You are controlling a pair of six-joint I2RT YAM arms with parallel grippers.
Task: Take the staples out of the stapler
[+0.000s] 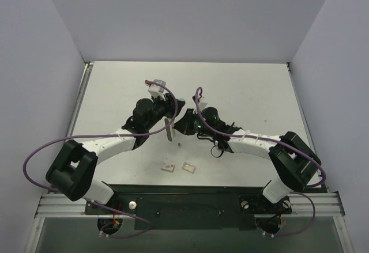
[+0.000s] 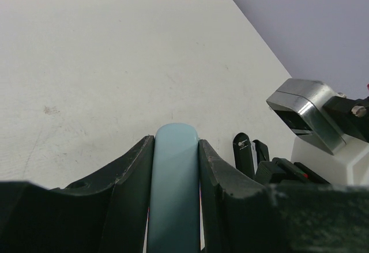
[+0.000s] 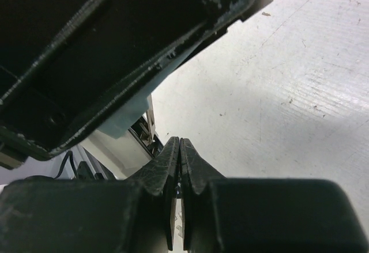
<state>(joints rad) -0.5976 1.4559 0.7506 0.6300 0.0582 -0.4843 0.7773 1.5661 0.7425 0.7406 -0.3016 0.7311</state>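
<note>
Pale lilac-grey walls [image 1: 190, 17] close in a white desk [image 1: 242, 86] on 3 sides. In the wrist views the desk is scuffed and faintly speckled. Near its front edge, just ahead of the arm bases, 2 small flat boxes [image 1: 168, 166] lie side by side, apart from each other and from both arms.

Both arms reach in and meet over the middle of the desk. The left gripper [image 1: 167, 119] has its 2 dark fingers [image 2: 130, 178] clamped on a pale blue bar [image 2: 174, 195]. 1 finger lies flat against each long side, and the bar's rounded end pokes out just past the fingertips.

Just below that gripper in the top view hangs the stapler [image 1: 169, 131], a slim strip, grey-brown down the middle with pale edges. It sits between the 2 grippers and well back from the boxes. Whether its lower end touches the desk cannot be told. From the right wrist, pale metal parts [image 3: 149, 125] show just under the blue bar, too blurred to name.

The right gripper [image 1: 187, 120] sits nose to nose with the left one. Its fingers [image 3: 196, 166] are pressed together at the tips, leaving only a hairline gap. Whether anything thin is nipped there cannot be told.
</note>
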